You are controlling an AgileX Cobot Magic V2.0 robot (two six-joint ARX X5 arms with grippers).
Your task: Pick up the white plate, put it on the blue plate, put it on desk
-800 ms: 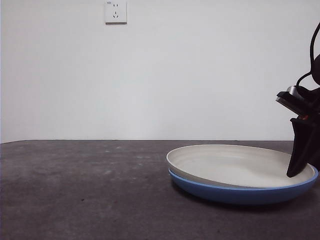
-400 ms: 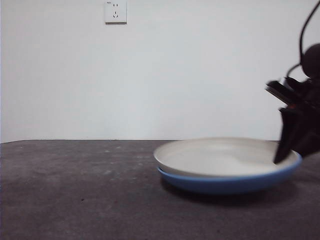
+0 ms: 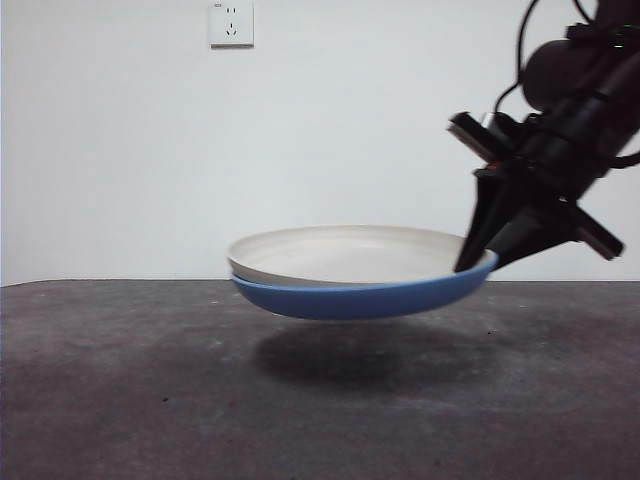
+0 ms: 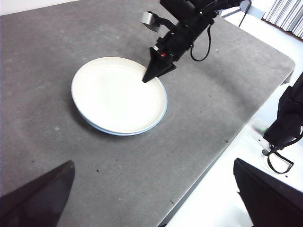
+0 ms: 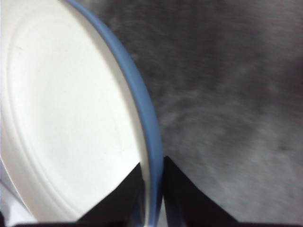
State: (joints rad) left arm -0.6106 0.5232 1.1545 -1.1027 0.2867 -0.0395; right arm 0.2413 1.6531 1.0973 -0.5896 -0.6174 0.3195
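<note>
The white plate [image 3: 350,250] lies nested inside the blue plate [image 3: 360,298]. Both hang tilted above the desk [image 3: 150,380], their shadow below them. My right gripper [image 3: 480,262] is shut on the stack's right rim, one jaw over the white plate and one under the blue. Its wrist view shows the blue plate's rim [image 5: 137,85] running between the right gripper's [image 5: 152,168] jaws, with the white plate [image 5: 66,118] beside it. From the left wrist view, the white plate [image 4: 118,94], the blue plate [image 4: 124,133] and the right gripper [image 4: 151,75] are far off. My left gripper [image 4: 152,163] is open, holding nothing.
A wall socket [image 3: 231,23] sits high on the white wall behind. The desk's edge [image 4: 213,156] runs close to the left arm, with white floor and a black stand [image 4: 289,118] beyond it.
The right gripper has risen and moved left, lifting both stacked plates off the desk; they now hang tilted in the air.
</note>
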